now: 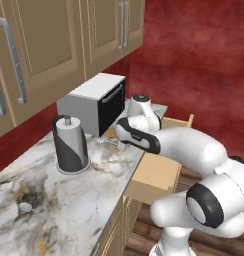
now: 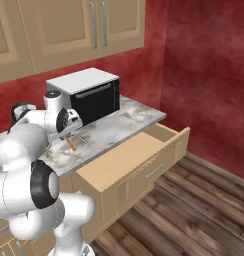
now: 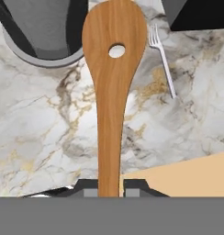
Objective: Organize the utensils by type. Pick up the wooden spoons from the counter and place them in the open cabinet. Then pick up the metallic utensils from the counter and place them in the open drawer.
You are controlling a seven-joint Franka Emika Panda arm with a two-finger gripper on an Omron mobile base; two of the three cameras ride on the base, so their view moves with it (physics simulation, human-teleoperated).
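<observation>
Metal spoon [image 1: 25,206] lies at the near left of the counter [image 1: 89,195], not yet collected. Paper-towel holder [image 1: 70,144] stands upright further along, toaster oven [image 1: 94,102] beyond it. Gripper [image 3: 109,189] has its fingers narrowed on the handle of a wooden spoon [image 3: 111,87], evidently lifted for the cabinet. Fork [image 3: 162,59] rests on the marble just right of it. Open drawer [image 2: 139,155] stands ready at right for the metal pieces.

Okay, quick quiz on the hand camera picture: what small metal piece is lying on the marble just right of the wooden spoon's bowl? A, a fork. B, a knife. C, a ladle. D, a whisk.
A: a slim silver fork with visible tines lies flat on the counter, beside the wooden spoon that the gripper holds by its handle.
</observation>
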